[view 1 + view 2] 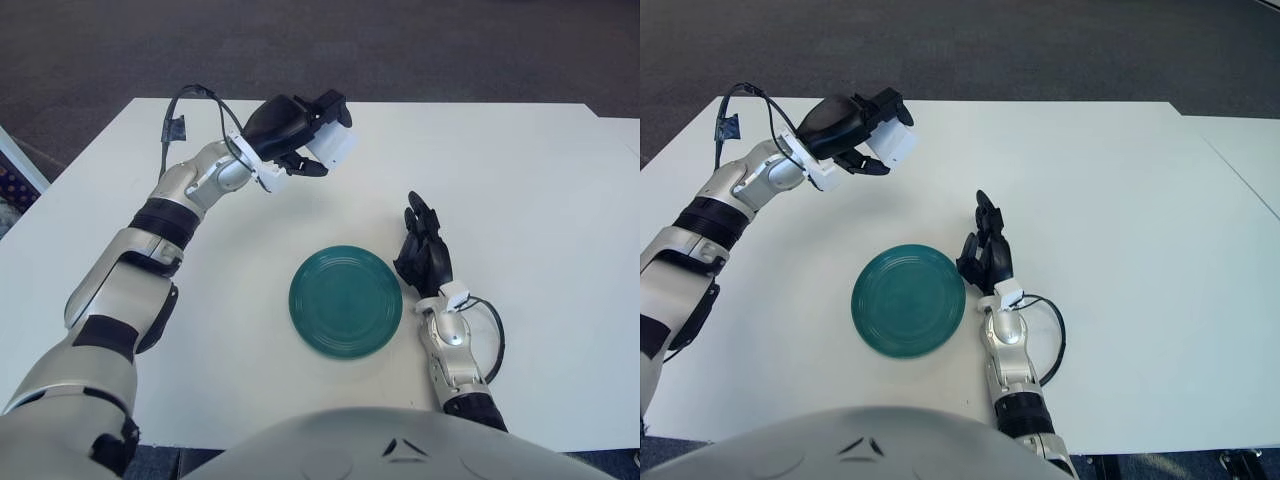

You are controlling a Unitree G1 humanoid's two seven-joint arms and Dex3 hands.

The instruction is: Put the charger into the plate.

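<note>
A white block-shaped charger [334,146] is held in the air by my left hand [300,130], whose black fingers are curled around it above the far part of the table. The teal round plate [346,301] lies flat on the white table, nearer to me and slightly right of the charger. My right hand [424,252] shows just right of the plate's rim, fingers extended and holding nothing.
The white table [520,180] stretches wide on the right and at the back. A black cable [185,110] loops off my left forearm. Dark carpet lies beyond the table's far edge. A second table edge shows at far right [1240,150].
</note>
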